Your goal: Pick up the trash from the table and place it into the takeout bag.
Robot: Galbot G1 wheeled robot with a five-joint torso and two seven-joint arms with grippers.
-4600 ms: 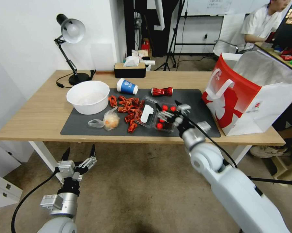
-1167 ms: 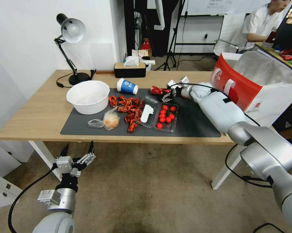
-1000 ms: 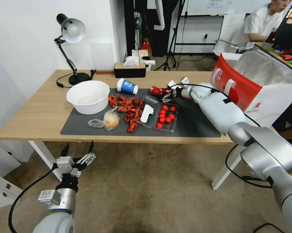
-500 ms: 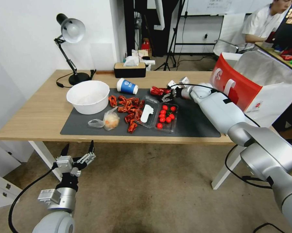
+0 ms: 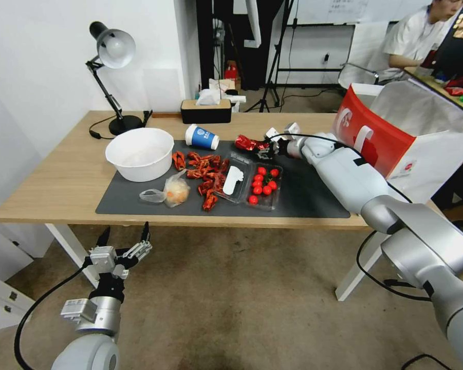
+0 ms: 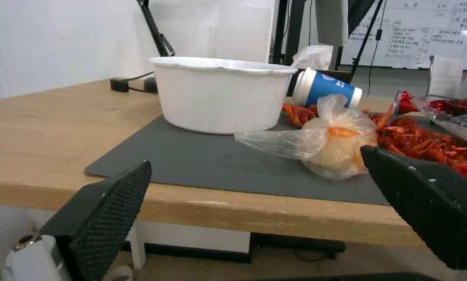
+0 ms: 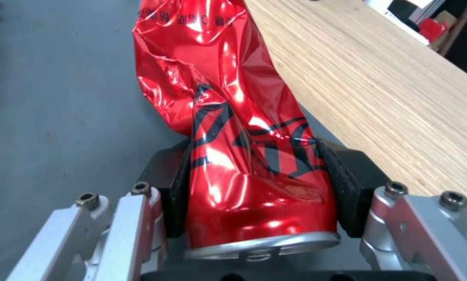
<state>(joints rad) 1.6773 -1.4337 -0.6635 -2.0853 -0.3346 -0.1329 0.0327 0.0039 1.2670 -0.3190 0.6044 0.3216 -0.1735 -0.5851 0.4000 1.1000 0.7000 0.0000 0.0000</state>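
My right gripper [image 5: 264,145] is shut on the crushed red can [image 5: 247,143] at the back of the dark mat [image 5: 313,198]; the right wrist view shows both pads pressed against the can [image 7: 244,156]. A blue-and-white paper cup [image 5: 201,137] lies on its side beside it. The clear plastic bag with an orange lump [image 5: 173,191] rests near the mat's front. The red-and-white takeout bag [image 5: 395,149] stands open at the table's right end. My left gripper [image 5: 124,242] is held open in front of the table's front edge.
A white bowl [image 5: 140,153], a heap of red shells [image 5: 203,172] and a clear tray of cherry tomatoes [image 5: 262,185] sit on the mat. A desk lamp [image 5: 110,77] and a tissue box [image 5: 205,110] stand at the back of the table [image 5: 51,180].
My right arm swung from the tomato tray back to the red can and closed on it. In the last half second the can shifted slightly left. The left arm stayed put.
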